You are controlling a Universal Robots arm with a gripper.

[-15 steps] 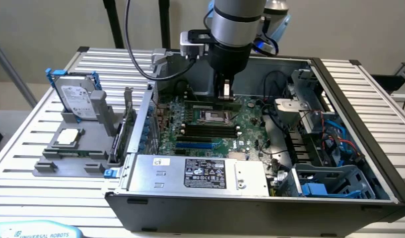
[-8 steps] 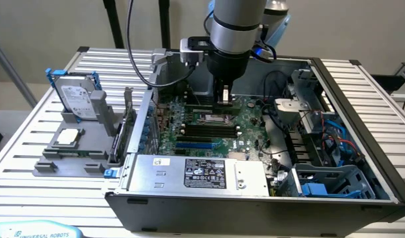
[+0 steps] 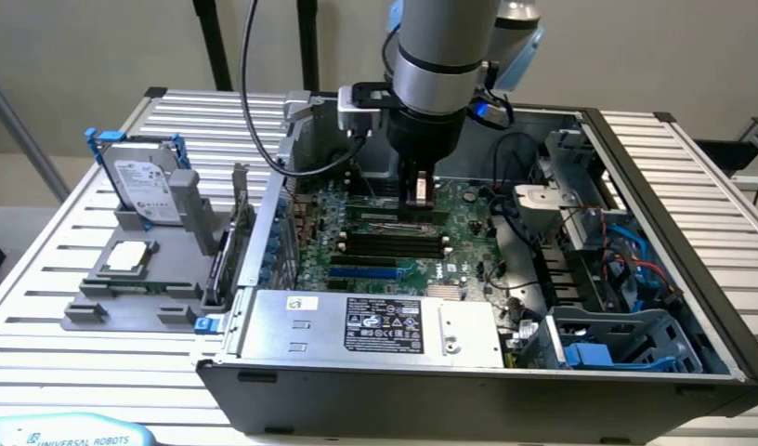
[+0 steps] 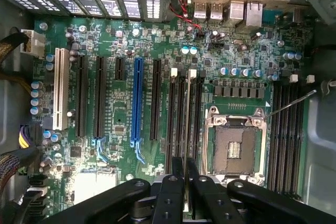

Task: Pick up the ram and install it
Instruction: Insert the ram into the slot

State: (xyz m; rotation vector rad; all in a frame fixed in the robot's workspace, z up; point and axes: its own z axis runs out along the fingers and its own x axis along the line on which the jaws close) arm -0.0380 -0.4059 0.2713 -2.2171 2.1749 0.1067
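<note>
Nearest the exterior camera, a silver power supply (image 3: 367, 321) fills the front of the open computer case (image 3: 478, 395), which lies on its side on a slatted metal counter (image 3: 708, 167). Just outside the case, to the exterior view's left of it, a grey holder (image 3: 88, 311) sits on the counter. The ram (image 3: 150, 286) is held edgewise in the claw as a thin strip. On the holder are a square silver processor chip (image 3: 129, 255) and, farther back, a silver hard drive (image 3: 141, 177) standing upright in a blue frame. Inside the case, beyond the power supply, the green motherboard (image 3: 466, 265) is exposed. The arm hangs straight down over its far half, the claw close above the board. From the wrist, the claw (image 4: 185, 169) has its black fingers (image 4: 170, 192) drawn together. It is poised over the long black memory slots (image 4: 178, 124), beside the open processor socket (image 4: 233, 142). A blue expansion slot (image 4: 137, 98) runs parallel to those slots across the motherboard (image 4: 115, 119).
</note>
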